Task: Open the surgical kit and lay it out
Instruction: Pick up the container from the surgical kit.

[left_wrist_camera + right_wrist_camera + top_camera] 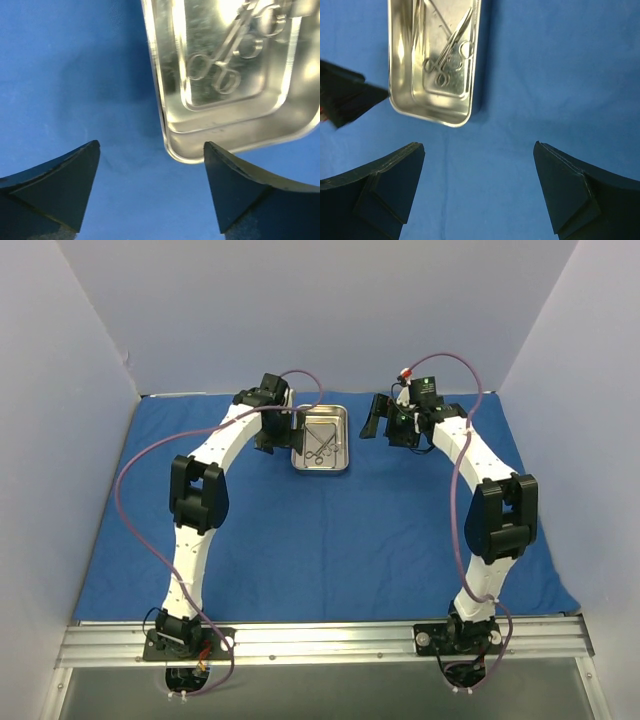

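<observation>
The left gripper stands spread wide with nothing between its black fingers. In the left wrist view one fingertip sits at the near corner of the steel tray, and I cannot tell whether it touches the rim. From above, this gripper hangs just beside the tray's left long side.

The right gripper is also spread wide and holds nothing; only blue cloth shows between its fingers. From above it is near the tray's right side but apart from it.

The tray is a small shiny rectangle with rounded corners. It lies flat on the cloth toward the far middle of the bench, between the two grippers. Inside it lie thin silvery scissor-like instruments. Their ring handles point toward the near end and the shafts run toward the far end, crossing one another.

The royal-blue cloth wrap is opened out into one large sheet. It covers the bench from the back wall nearly to the aluminium rail that carries the arm bases, and it shows only faint creases. A purple cable loops along each arm.
</observation>
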